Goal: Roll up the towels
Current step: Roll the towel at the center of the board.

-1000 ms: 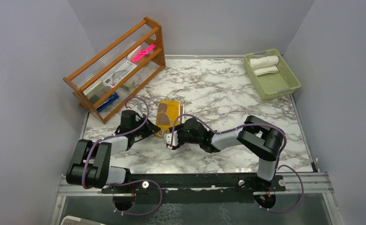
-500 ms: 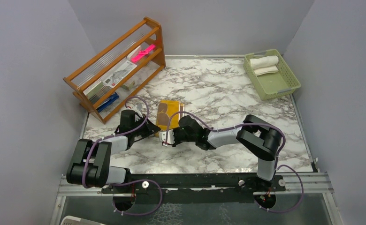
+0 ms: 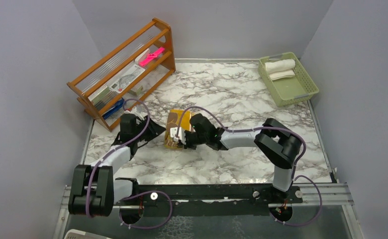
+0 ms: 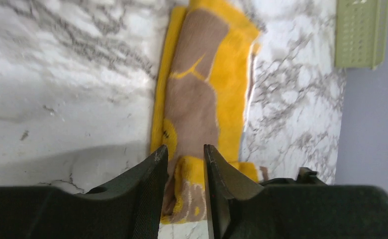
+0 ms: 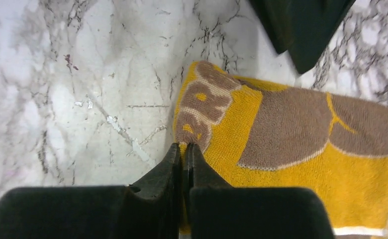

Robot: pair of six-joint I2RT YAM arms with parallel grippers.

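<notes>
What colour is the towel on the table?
The towel: mustard yellow with brown patches; right wrist view clearest.

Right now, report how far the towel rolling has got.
Done: the white towel lies rolled in the green basket. In hand: the yellow towel lies on the table as a mostly flat strip, with the right gripper shut on its edge and the left gripper clear of it, jaws parted. Left: rolling nearly its whole length.

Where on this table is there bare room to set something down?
The table is bare at the back between the rack and the basket, and on the right between the basket and the right arm. The middle is crowded: the left tool and right tool sit at the yellow towel.
</notes>
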